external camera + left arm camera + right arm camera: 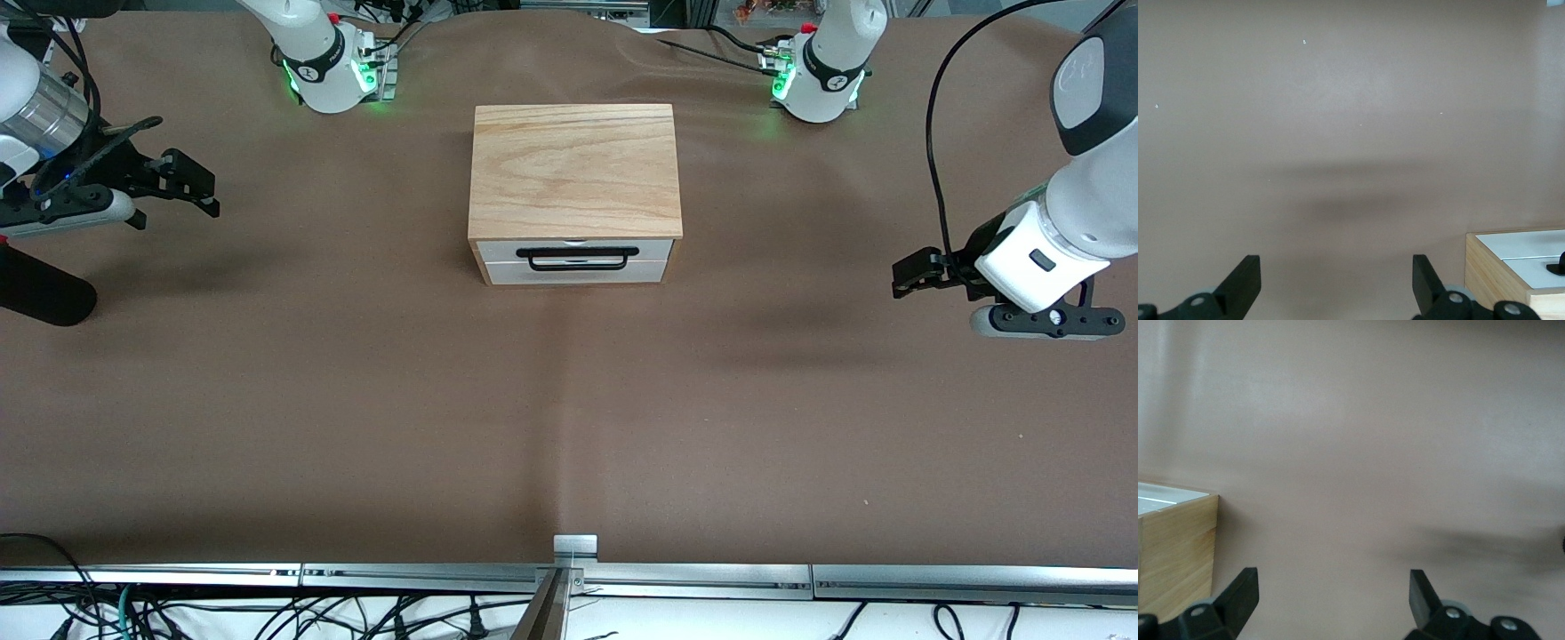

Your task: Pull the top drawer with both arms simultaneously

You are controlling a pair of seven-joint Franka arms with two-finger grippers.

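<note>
Top drawer (576, 251) shut in the wooden box (574, 169) in the middle of the bench (356, 427), with its long black handle (582, 258) lying across, from one arm's end to the other, facing the front camera. Left hand (909, 277) open and empty over the bench toward the left arm's end; right hand (197, 188) open and empty toward the right arm's end; both well apart from the handle, about equally. Nothing to see inside the drawer; lower drawer (576, 274) shut too.

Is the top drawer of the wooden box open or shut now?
Shut. The top drawer has its white front level with the wooden box; its black handle is untouched.
</note>
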